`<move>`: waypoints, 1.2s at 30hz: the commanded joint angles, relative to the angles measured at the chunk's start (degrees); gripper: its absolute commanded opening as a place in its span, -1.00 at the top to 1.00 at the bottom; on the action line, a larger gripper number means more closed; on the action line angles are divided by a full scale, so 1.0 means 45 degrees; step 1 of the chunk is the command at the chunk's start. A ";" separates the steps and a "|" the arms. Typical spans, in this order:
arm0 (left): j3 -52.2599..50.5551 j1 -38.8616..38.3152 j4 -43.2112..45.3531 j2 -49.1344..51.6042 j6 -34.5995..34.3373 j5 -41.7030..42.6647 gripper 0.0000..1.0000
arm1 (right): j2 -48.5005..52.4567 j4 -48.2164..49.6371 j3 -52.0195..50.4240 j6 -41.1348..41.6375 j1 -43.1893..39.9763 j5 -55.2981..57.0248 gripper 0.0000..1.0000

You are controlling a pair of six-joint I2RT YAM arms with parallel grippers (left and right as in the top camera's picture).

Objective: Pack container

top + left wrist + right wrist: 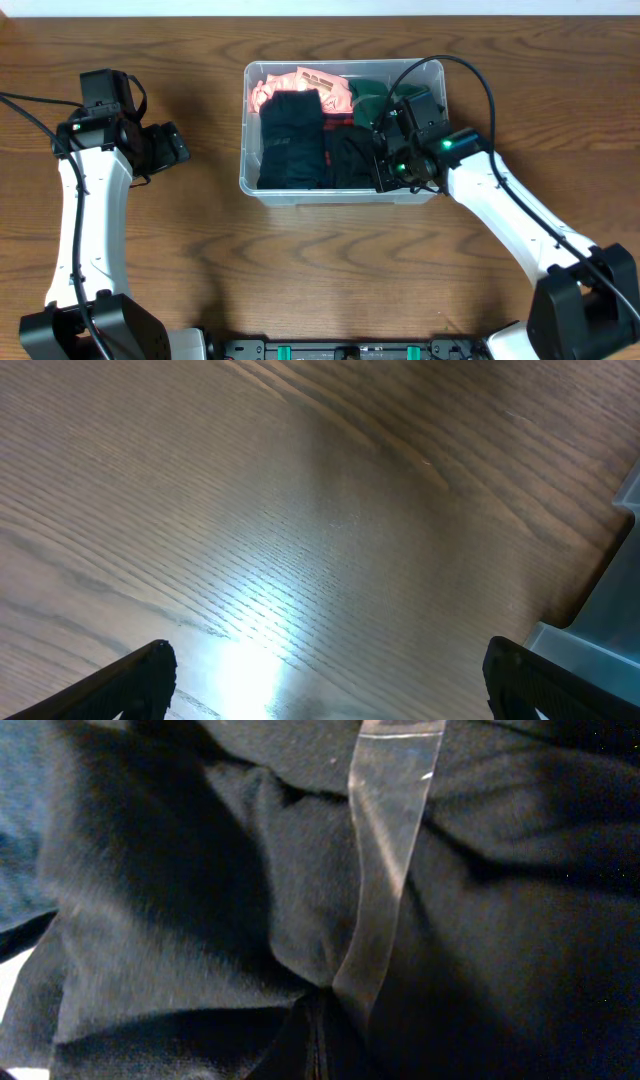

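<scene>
A: Your container [340,197] sits on the tabletop [330,270] toward the far middle, between the two arms. It is already stuffed with folded clothes: a black garment [350,160], a navy one [290,140], something pink [300,85] and a bit of green [368,95] at the back.

B: Your right claw [388,165] is down inside it at the near right corner, pressed together. In the wrist view it looks buried in black cloth beside a clear strip [385,870]. It may be nipping a fold, but that picture is too dark for you to count on it.

A: Your left claw [175,145] hangs spread wide over bare tabletop, well left of the container, holding nothing.

B: On handling, I'd judge the container light and fairly stiff. It's thin clear plastic, smooth and likely slippery on its walls. Loaded with cloth it won't weigh much, but the walls probably flex if you squeeze them.

A: So take it by the thick rim [244,130], where the plastic looks strongest and gives a claw a lip to bite. The left short side is free and nearest your spread claw.

B: The clothes are soft and springy, so expect them to puff back up after you press. Push straight down with the pressed-together claw. If you drag sideways, the container may skid on the tabletop.
</scene>
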 commanded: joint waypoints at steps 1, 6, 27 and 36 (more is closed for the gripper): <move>0.0010 0.0049 -0.0024 0.0068 -0.0121 -0.0058 -0.96 | 0.0933 -0.0068 -0.0311 -0.0277 -0.0010 0.0306 0.97; 0.0010 0.0049 -0.0024 0.0068 -0.0121 -0.0058 -0.96 | 0.0316 -0.0044 0.0015 -0.0282 -0.0029 0.0301 0.98; 0.0010 0.0049 -0.0024 0.0068 -0.0121 -0.0058 -0.96 | -0.4129 -0.0189 0.1044 -0.0418 -0.4201 0.1117 -0.98; 0.0010 0.0049 -0.0019 0.0068 -0.0121 -0.0058 -0.96 | -0.4027 -0.0481 0.1039 -0.0418 -0.5600 0.4619 -0.98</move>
